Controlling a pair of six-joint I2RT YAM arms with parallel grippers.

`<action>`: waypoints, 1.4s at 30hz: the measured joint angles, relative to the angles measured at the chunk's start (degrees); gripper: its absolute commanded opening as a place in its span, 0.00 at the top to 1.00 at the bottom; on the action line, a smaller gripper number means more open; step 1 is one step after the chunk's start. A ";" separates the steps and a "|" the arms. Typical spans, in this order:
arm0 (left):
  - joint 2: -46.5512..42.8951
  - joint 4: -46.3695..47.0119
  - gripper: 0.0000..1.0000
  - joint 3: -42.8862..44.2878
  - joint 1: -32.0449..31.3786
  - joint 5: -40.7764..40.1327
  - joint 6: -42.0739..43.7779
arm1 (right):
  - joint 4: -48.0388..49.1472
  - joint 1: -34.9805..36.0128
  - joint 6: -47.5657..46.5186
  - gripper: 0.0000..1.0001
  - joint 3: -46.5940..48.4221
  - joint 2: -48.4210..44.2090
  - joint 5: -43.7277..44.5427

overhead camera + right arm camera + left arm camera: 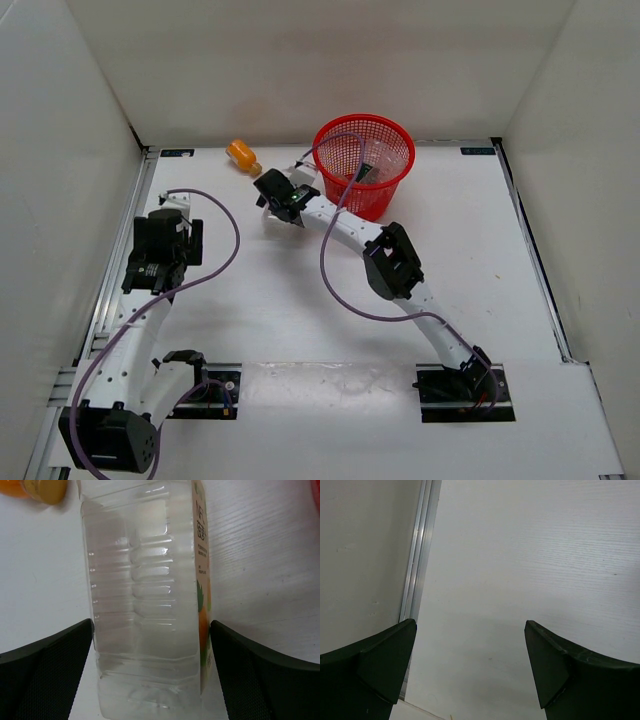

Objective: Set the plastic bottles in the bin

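Plain white counter (480, 250), smooth white walls (300, 60) boxing it in on three sides, thin aluminium rail (118, 260) down the left edge, soft even light.

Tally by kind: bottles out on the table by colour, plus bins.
Orange bottle: 1
Clear bottle: 1
Red bin: 1
Total: 3
Whatever is inside the bin is too unclear to count.
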 measured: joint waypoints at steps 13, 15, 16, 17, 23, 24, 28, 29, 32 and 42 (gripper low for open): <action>0.04 0.13 0.00 -0.52 0.00 0.72 0.35 | -0.44 -0.76 -1.01 0.75 0.26 -0.04 -2.86; 0.13 0.13 0.00 -0.52 0.00 0.83 0.33 | 0.00 -0.72 -2.54 0.77 0.17 -0.11 -3.26; 0.15 0.13 0.00 -0.52 0.00 0.83 0.31 | 0.46 -0.63 -3.15 0.79 -0.20 -0.28 -3.19; 0.20 0.13 0.00 -0.52 0.00 0.85 0.26 | 0.94 -0.55 -3.85 0.81 -1.07 -0.76 -3.17; 0.20 0.15 0.00 -0.55 0.00 1.07 0.15 | 2.60 1.07 -11.82 0.96 -9.03 -6.19 -4.66; 0.20 0.13 0.00 -0.55 0.00 1.14 0.15 | 2.97 1.66 -13.75 0.96 -10.56 -7.23 -4.92; 0.20 0.15 0.00 -0.55 0.00 1.36 0.15 | 4.48 4.63 -20.15 0.97 -15.58 -10.82 -6.88; 0.20 0.17 0.00 -0.55 0.00 1.44 0.13 | 4.81 5.31 -21.03 0.97 -17.11 -11.82 -7.80; 0.20 0.22 0.00 -0.55 0.00 1.51 0.15 | 5.44 7.04 -23.04 0.98 -21.88 -15.13 -10.45; 0.20 0.35 0.00 -0.52 0.00 1.92 0.13 | 6.49 6.78 -33.03 0.09 -30.60 -21.05 -17.59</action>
